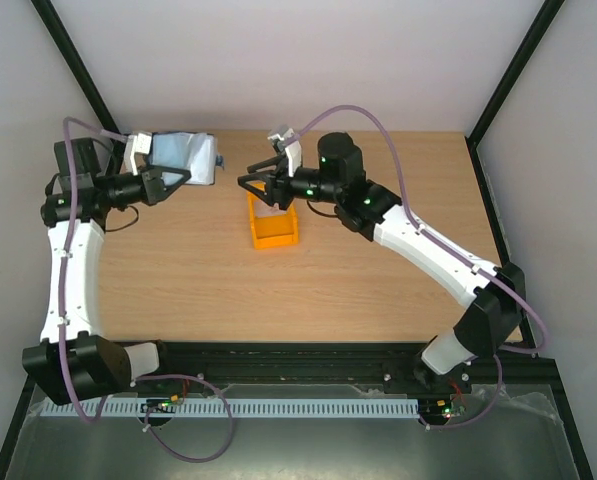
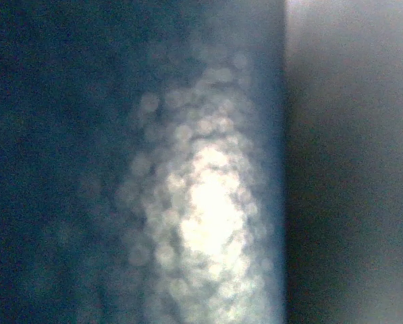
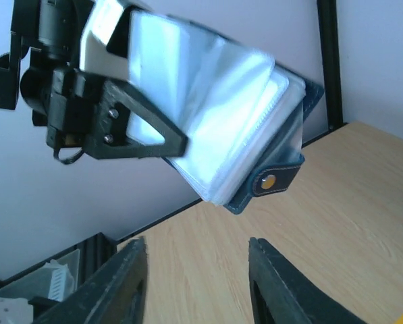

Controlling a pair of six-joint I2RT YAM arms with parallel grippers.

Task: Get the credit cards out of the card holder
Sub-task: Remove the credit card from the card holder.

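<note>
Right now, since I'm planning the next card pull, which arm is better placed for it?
Probably right. The right fingers stand apart and empty, facing the card holder; the left fingers are clamped on it, holding it up open.

There is one card holder (image 1: 186, 155), up and left of the one orange bin (image 1: 276, 236), with one snap tab (image 3: 275, 179); its clear sleeves (image 3: 208, 101) are several, too overlapped to count. Inside the bin shows one pale card (image 1: 269, 212), possibly more. Two arms flank the bin: left arm (image 1: 70, 262), right arm (image 1: 433, 252).
</note>
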